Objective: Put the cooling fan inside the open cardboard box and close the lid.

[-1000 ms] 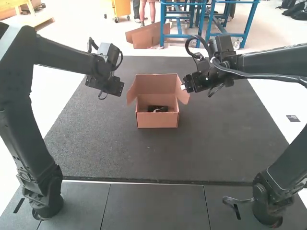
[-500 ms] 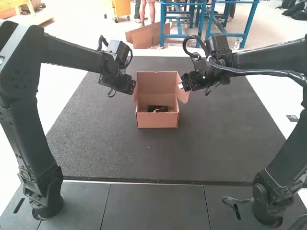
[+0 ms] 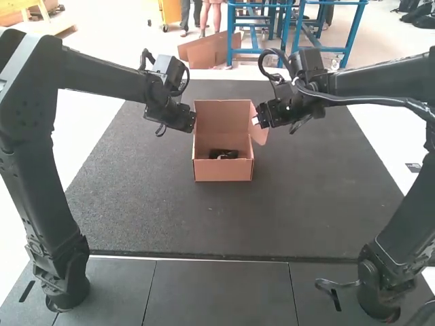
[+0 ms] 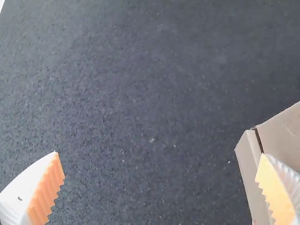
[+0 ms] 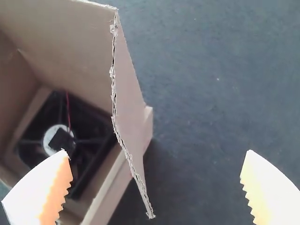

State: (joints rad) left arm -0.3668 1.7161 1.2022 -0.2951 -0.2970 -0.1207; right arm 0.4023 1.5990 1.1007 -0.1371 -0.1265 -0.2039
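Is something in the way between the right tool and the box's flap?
No, nothing visible is in the way. The right tool is open, and the side flap has its edge standing up between the tool's fingers. The cooling fan already lies inside the box.

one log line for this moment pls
cooling fan: inside cardboard box | left tool: open, at left flap | right tool: open, straddling right flap | closing: not done

dark mat (image 3: 136, 197), cardboard box (image 3: 223, 166) on it
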